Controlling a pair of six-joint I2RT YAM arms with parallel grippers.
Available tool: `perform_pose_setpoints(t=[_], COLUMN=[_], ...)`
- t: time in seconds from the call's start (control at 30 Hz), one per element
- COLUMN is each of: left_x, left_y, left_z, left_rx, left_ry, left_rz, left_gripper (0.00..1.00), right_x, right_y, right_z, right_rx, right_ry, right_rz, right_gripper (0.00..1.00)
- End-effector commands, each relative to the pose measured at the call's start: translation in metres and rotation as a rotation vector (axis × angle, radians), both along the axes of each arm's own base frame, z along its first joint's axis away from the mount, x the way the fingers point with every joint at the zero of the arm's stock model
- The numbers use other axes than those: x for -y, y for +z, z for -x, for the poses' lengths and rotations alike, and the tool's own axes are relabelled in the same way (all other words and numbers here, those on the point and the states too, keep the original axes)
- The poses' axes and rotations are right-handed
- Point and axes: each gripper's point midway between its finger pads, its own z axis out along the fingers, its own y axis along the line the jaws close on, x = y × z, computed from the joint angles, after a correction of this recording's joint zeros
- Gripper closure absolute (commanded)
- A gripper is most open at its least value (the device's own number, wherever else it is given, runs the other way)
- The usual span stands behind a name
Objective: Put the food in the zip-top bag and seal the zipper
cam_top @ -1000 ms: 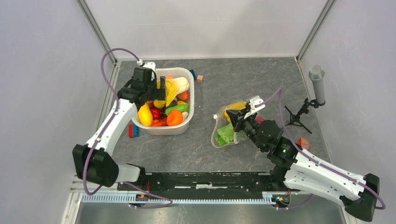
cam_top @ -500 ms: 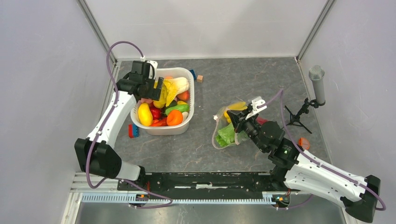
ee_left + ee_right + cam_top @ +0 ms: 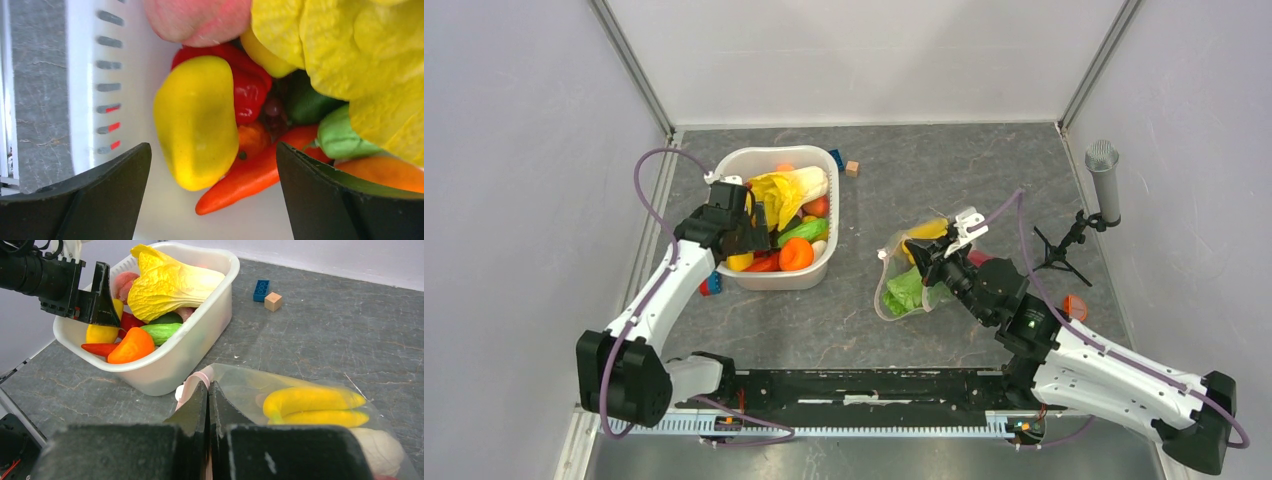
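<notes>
Just ahead of left hand [image 3: 212, 165]: yellow fruit [image 3: 197, 120].

food [image 3: 796, 252]: colourful, heaped in tub [image 3: 784, 283] | zip-top bag [image 3: 245, 385]: clear, lying open, bananas [image 3: 310, 402] inside | zipper [image 3: 195, 381]: pink, unsealed

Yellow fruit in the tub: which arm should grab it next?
Left. The left gripper hangs open over the tub, yellow fruit between its fingers. The right gripper is shut on the mouth edge of the zip-top bag, away from the tub.

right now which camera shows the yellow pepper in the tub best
Left wrist: the yellow pepper sits whole and close below the open left gripper. Right wrist shows it small, partly behind that gripper; the top view shows a sliver.
</notes>
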Motion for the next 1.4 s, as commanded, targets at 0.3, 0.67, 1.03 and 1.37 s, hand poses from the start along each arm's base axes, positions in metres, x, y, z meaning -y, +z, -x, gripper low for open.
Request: perform_pose_setpoints(t=[0.3,0.67,1.03,1.37], left_x=[-0.015,-0.018,-0.009,0.008], left_y=[-0.001,-0.021,0.074,0.143], left_z=[-0.032,-0.029,-0.021,-0.007], left_rx=[0.161,0.157,0.394,0.559], left_ry=[0.197,0.219,0.168,0.059], left_rz=[-0.064,-0.083,0.041,0.165], left_gripper=[0.00,0.24,0.67,0.67], right_x=[0.000,0.001,0.000,-0.004], right_y=[0.027,0.028,0.029,0.027], right_z=[0.002,0.002,0.002,0.001], right_rx=[0.046,0.046,0.039,0.013], right_ry=[0.006,0.006,0.004,0.000], right_rz=[-0.090,-0.080,-0.108,-0.147], right_gripper=[0.98,0.97,0.98,0.98])
